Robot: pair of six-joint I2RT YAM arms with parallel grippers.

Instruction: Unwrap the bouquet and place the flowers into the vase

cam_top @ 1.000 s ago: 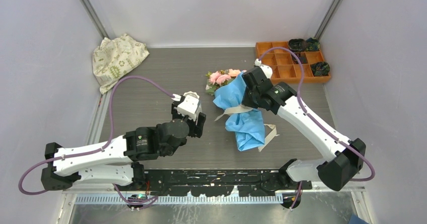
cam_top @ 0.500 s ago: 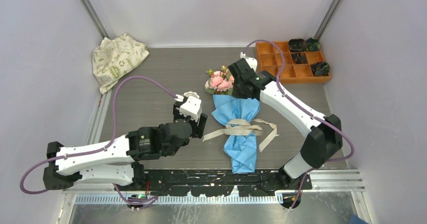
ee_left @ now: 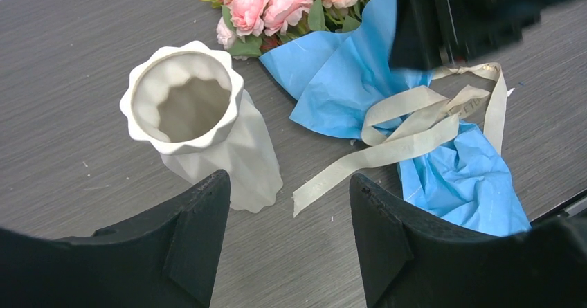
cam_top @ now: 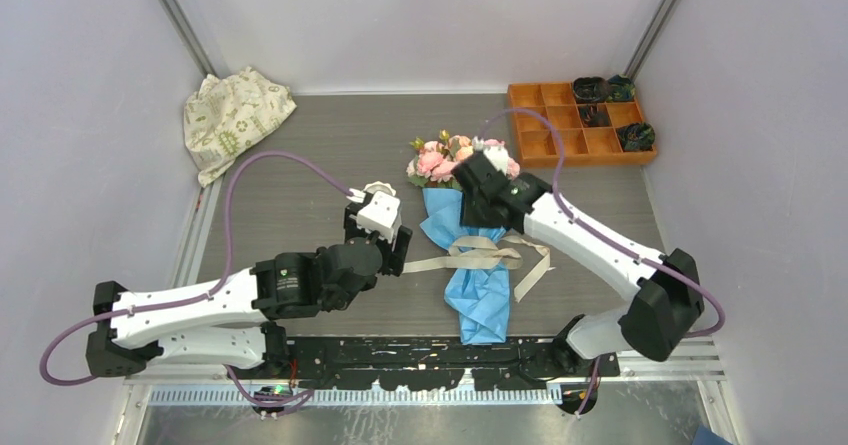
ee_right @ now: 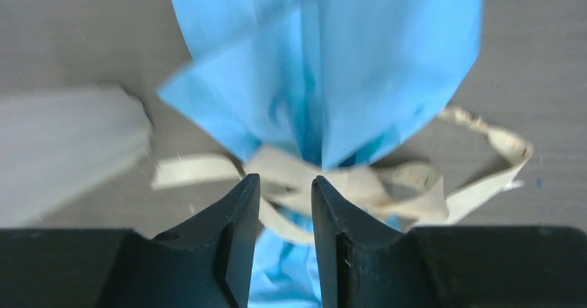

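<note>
right hand (ee_right: pixel 280 183) is hovering slightly open over ribbon (ee_right: pixel 201 169) | left hand (ee_left: pixel 287 183) is standing open beside vase (ee_left: pixel 228 156) | risk: ribbon pull may be dragging bouquet (cam_top: pixel 480 295) into vase, tipping it

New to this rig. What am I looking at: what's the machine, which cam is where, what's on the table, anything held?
Two robot arms are bolted at the near edge of a table, each ending in two fingers. The wide picture looks down from above and behind: left arm on the left, right arm on the right. The other two come from a camera on each wrist; the black shapes at the bottom are that arm's own fingers. On the table: a bouquet of pink flowers in blue paper with a beige ribbon looped round it, an upright white vase, a cream cloth, an orange tray. The left fingers stand open near the vase; the right fingers, slightly apart, hang over the ribbon. Neither pair holds anything.
</note>
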